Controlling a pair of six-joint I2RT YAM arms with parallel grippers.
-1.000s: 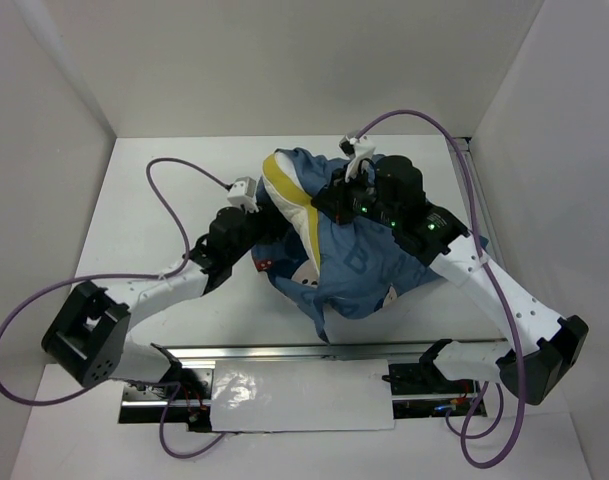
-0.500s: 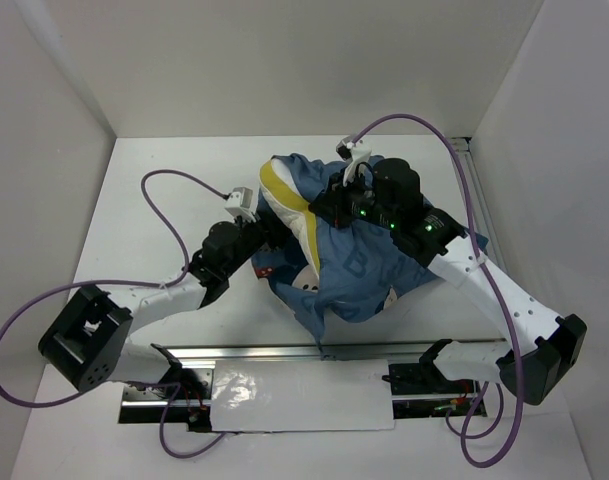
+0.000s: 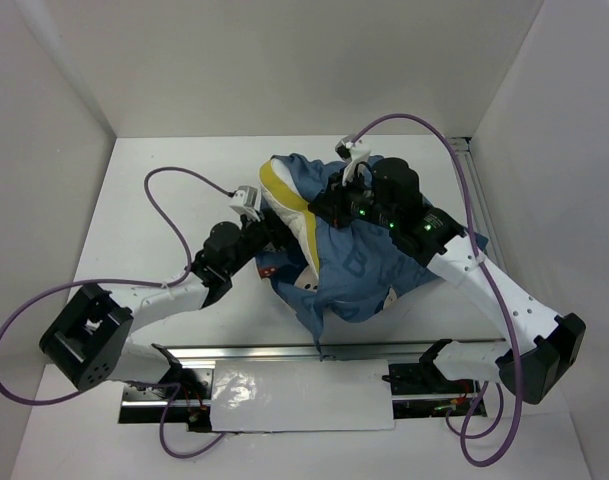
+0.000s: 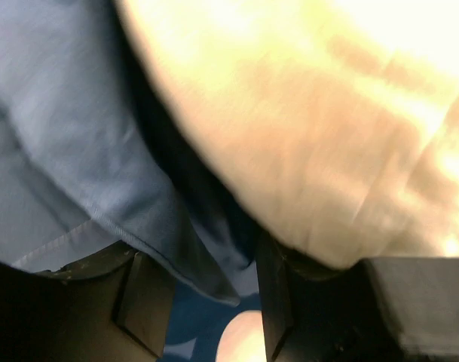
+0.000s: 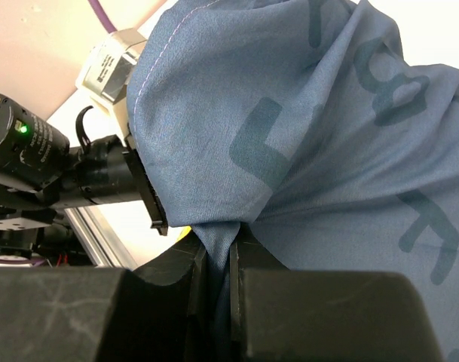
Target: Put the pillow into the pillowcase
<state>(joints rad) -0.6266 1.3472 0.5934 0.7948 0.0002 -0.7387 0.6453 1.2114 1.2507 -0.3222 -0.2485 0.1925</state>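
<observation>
On the table (image 3: 124, 200), your pillowcase (image 3: 369, 265) covers most of the pillow (image 3: 302, 225). A white-and-yellow end sticks out of its left-hand mouth, so you look partway done. Your right tool (image 5: 214, 249) pinches a pillowcase fold, and your left tool (image 4: 206, 294) stands spread at the hem.

The pillow (image 3: 289, 195) and pillowcase (image 3: 369, 270) fill the room ahead of the left gripper (image 4: 203, 302); bare table (image 3: 134, 220) lies to their left.

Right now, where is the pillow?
In the top view the pillow sits mid-table, mostly wrapped in the blue pillowcase; only its white and yellow left side peeks out beside the left gripper.
</observation>
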